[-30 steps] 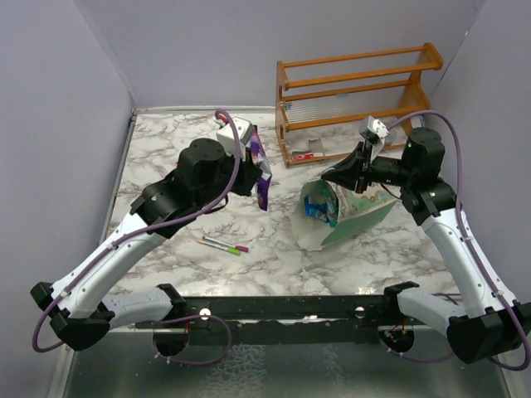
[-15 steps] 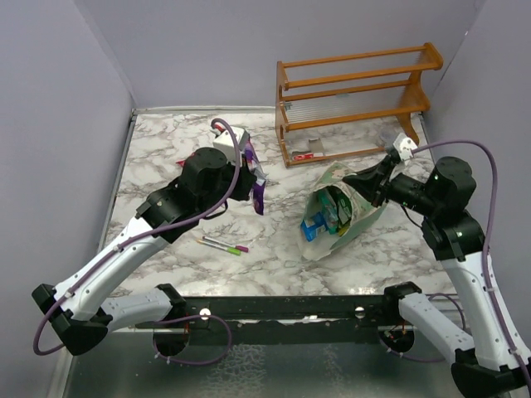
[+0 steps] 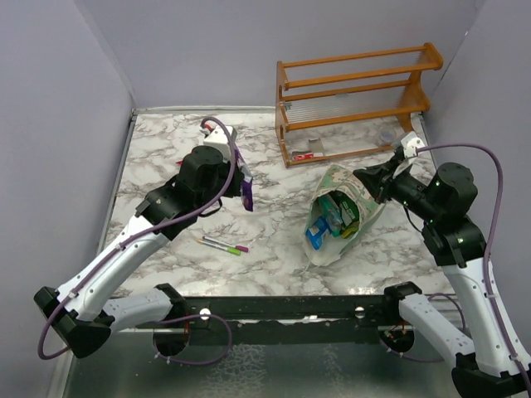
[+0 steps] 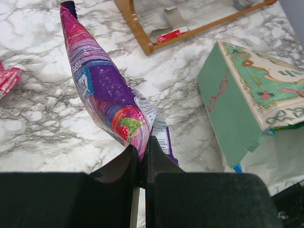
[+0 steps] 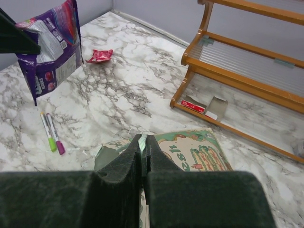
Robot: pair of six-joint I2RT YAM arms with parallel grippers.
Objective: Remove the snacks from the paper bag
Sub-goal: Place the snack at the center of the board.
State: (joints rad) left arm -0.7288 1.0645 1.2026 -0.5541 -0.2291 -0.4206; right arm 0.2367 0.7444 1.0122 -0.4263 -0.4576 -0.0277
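Snacks show in three places. A glossy purple packet (image 4: 102, 90), printed with pink stripes and a red berry, hangs clear of the marble bench (image 3: 274, 265), pinched at one edge by the closed left claw (image 4: 142, 147) over the bench's left half. Several more packets (image 3: 330, 217), blue, teal and green, sit crowded inside the paper bag (image 3: 358, 207), which lies right of centre. The bag is pale green with a patterned face and a cream lining, and its mouth gapes toward the overhead camera. The right claw (image 5: 142, 142) is closed on the bag's far rim, with a thin edge of paper nipped between its fingers.

A small pink packet (image 5: 99, 55) lies alone on the bench toward the far left. Two marker pens (image 3: 226, 245), one green and one purple, lie side by side between the arms, nearer the front edge than the held packet. An orange wooden rack (image 3: 357, 99) stands against the back wall behind the bag, well apart from it, and a red-and-white flat item (image 3: 305, 154) rests on its lowest shelf.
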